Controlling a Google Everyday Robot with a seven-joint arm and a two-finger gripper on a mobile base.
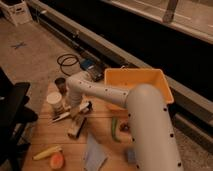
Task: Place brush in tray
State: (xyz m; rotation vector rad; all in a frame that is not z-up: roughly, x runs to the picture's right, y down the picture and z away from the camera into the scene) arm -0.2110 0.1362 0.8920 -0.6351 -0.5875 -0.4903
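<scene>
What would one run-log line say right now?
gripper: low at brush | brush: lying on table, outside tray | task: not done
</scene>
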